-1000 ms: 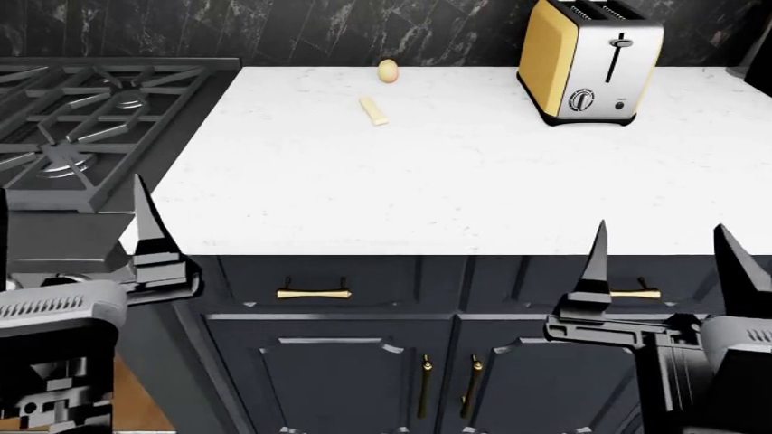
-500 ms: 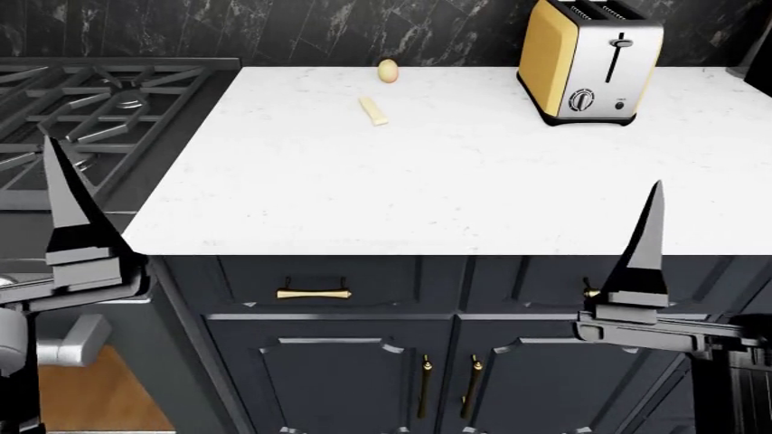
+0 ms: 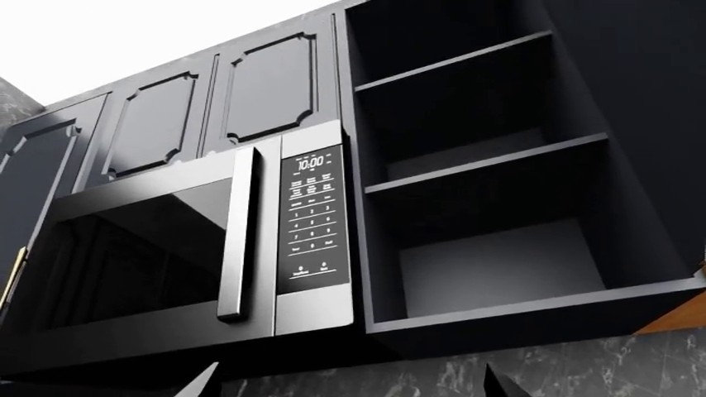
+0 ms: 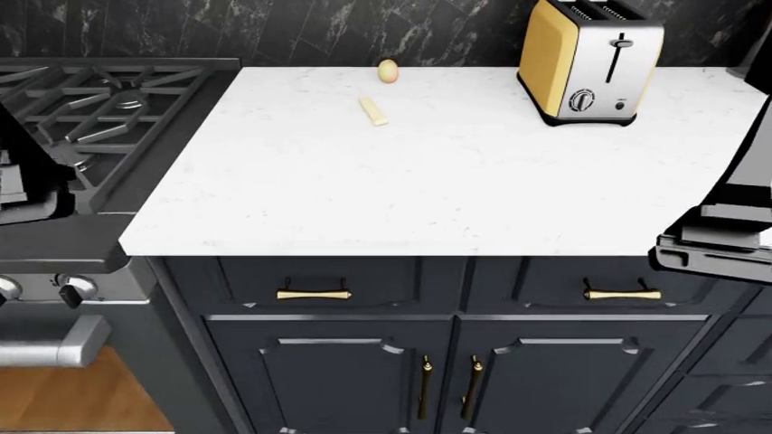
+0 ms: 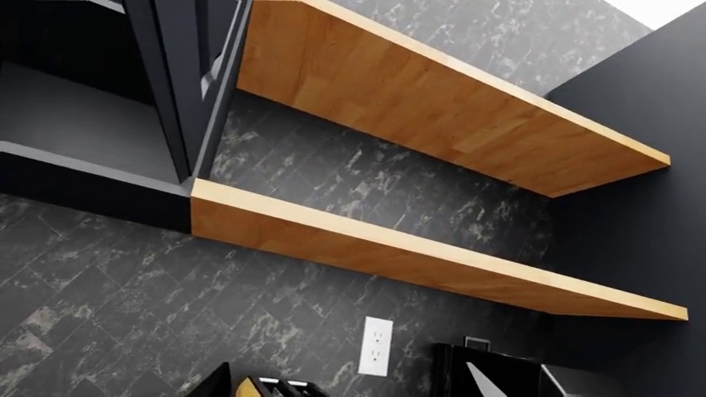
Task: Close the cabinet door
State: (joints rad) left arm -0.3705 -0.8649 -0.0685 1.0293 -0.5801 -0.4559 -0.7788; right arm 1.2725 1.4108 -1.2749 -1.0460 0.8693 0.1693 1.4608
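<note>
Head view looks down on a white countertop with a yellow toaster at the back right, an egg near the back wall and a small pale stick-shaped thing lying just in front of it. A gas stove sits to the left of the counter. Below are dark lower cabinets with brass handles, all shut as far as I can see.

Both arms are raised and mostly out of frame here. The left gripper only shows as a dark chunk at the left edge, and the right gripper as a dark block at the right edge. Can't tell how wide either one is spread from this angle.

Left wrist view points up at the wall units: a black microwave with its clock reading 10:00, closed panel doors above it, and right beside it an open cabinet with bare dark shelves. Two fingertips just poke in along the frame edge, well apart, nothing between them.

Right wrist view shows two wooden floating shelves on a marble wall, a wall outlet, and the cabinet door seen edge-on, swung out from the cabinet next to the shelves. Two fingertips are visible, holding nothing I can see; they are well apart.
</note>
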